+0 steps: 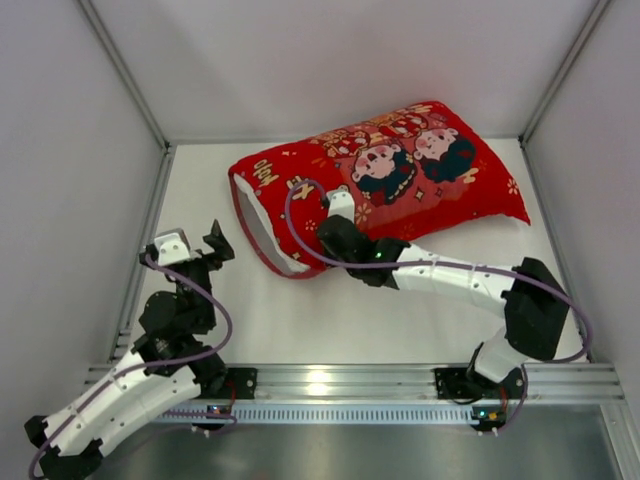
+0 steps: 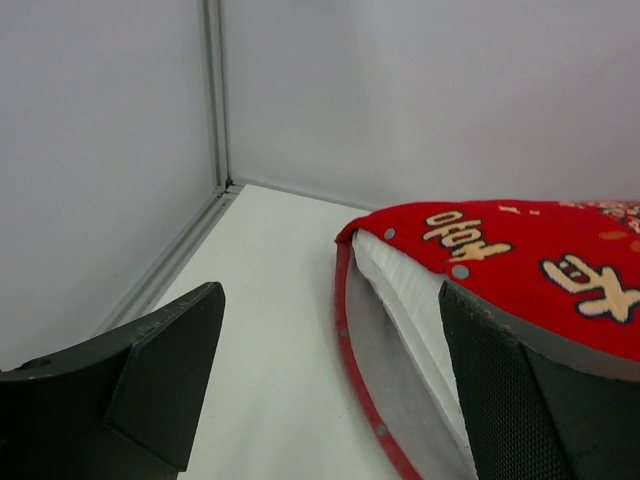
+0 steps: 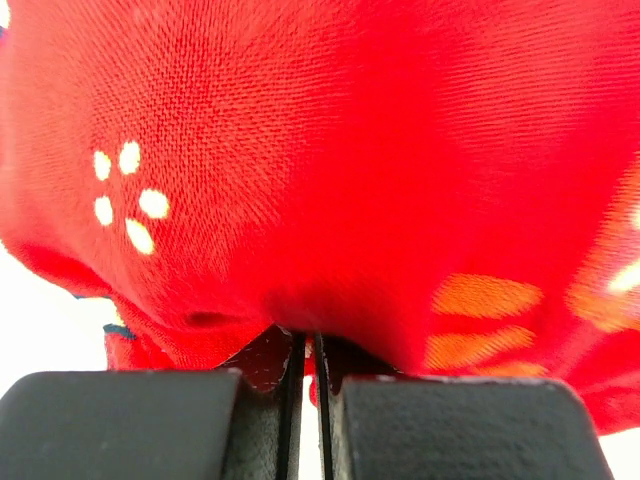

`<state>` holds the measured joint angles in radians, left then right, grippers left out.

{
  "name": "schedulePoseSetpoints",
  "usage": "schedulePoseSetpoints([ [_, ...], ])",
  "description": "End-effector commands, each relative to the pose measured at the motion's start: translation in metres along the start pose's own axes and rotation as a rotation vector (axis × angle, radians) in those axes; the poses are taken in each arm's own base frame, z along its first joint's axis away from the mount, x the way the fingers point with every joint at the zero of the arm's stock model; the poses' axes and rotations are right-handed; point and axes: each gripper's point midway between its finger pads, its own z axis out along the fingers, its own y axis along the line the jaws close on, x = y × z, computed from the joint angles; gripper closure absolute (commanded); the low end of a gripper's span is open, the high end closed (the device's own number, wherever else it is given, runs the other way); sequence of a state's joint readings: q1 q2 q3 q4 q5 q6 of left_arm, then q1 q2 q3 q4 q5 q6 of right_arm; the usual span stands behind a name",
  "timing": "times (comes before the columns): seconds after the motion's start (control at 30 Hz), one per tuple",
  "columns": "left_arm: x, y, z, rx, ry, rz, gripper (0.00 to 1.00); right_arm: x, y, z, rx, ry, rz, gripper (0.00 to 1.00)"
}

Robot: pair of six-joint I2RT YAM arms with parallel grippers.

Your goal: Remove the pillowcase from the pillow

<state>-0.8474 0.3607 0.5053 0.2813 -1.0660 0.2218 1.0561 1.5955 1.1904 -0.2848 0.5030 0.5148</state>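
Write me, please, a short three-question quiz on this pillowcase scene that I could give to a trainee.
1. True or false: the left gripper is shut on the pillowcase.
2. At which end of the pillowcase does the white pillow show?
3. What does the right gripper pinch? A) the bare pillow B) red pillowcase fabric C) nothing

Key:
1. False. The left gripper stands open and holds nothing.
2. The open end, on the left arm's side.
3. B
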Motion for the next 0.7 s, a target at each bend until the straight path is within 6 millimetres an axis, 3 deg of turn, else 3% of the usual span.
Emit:
schedulePoseSetpoints([
  [0.0, -0.006, -0.018, 0.002, 0.07, 0.011, -0.024, 0.08, -0.051, -0.033, -0.01, 0.044, -0.115, 0.028, 1.0],
  [0.17, 0.012, -0.052, 0.006, 0.151, 0.108, -0.024, 0.06, -0.057, -0.039, -0.017, 0.028, -0.127, 0.041, 1.0],
  [0.27, 0.025, -0.079, 0.005, 0.218, 0.204, -0.053, 0.06, -0.051, -0.055, -0.021, 0.035, -0.133, 0.065, 1.0],
  [0.3, 0.039, -0.092, 0.002, 0.265, 0.262, -0.024, 0.06, -0.051, -0.067, -0.019, 0.05, -0.136, 0.085, 1.0],
  [0.37, 0.036, -0.108, 0.0, 0.298, 0.312, -0.089, 0.06, -0.05, -0.075, -0.019, 0.027, -0.137, 0.124, 1.0],
  [0.4, 0.04, -0.112, -0.001, 0.302, 0.343, -0.105, 0.06, -0.043, -0.088, -0.018, 0.038, -0.132, 0.142, 1.0],
  [0.5, 0.06, -0.126, -0.011, 0.325, 0.459, -0.153, 0.06, -0.037, -0.102, -0.02, 0.03, -0.13, 0.166, 1.0],
  [0.67, 0.09, -0.14, -0.036, 0.36, 0.605, -0.334, 0.06, -0.031, -0.115, -0.023, 0.028, -0.124, 0.174, 1.0],
])
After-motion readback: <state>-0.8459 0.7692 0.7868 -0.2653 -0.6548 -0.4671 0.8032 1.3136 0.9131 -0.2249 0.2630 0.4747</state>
